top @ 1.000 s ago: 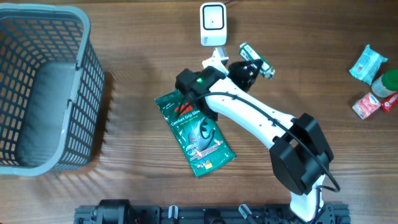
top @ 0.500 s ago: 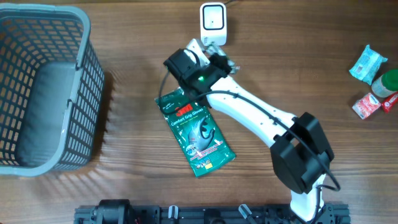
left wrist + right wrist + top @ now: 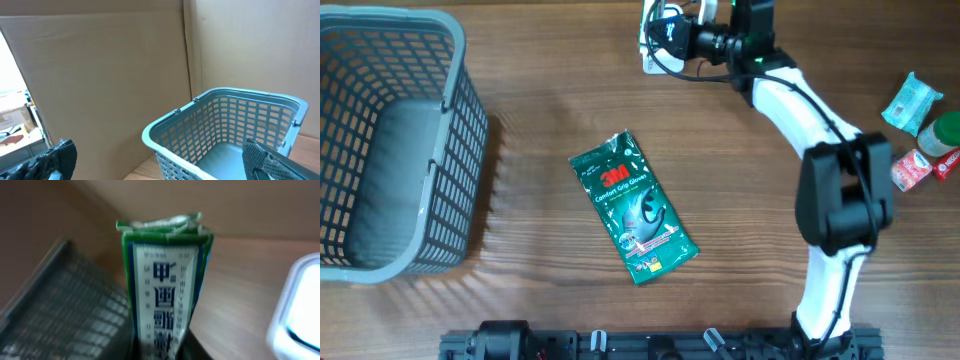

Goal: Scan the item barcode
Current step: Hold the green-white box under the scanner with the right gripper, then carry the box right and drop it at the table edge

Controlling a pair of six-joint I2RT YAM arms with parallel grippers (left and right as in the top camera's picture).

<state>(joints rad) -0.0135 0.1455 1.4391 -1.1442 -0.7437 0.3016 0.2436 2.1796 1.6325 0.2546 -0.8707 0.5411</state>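
Overhead, my right arm (image 3: 800, 100) reaches across the surface to the scanner (image 3: 650, 55), with the wrist right against its face. I judge that is so the packet in my right jaws can show its printed side to the window. My wrist hides most of the packet from above, so this view cannot tell me how it is turned. The glove pack (image 3: 633, 208) lies flat on the surface, well apart from the scanner and nearer my base, untouched. The basket (image 3: 390, 140) stands far to the left of the scanner, and a few small packets (image 3: 910, 100) sit far to its right. My left arm is not in this view. From the left wrist I see the basket (image 3: 235, 125) at lower right against a cardboard wall, and some boxes at the far left edge. A dark fingertip (image 3: 55, 160) shows at each lower corner with nothing between, so the left jaws are spread wide and hold nothing, parked clear of the scanner. The right wrist gives what the overhead lacks: the green-and-white packet (image 3: 162, 285) stands upright, clenched at its lower end in my right jaws, its crimped top up and a printed panel facing the camera. The scanner (image 3: 300, 305) glows white just beside it, and the basket (image 3: 65, 315) is a blur beyond. I cannot make out a barcode on the side I see.
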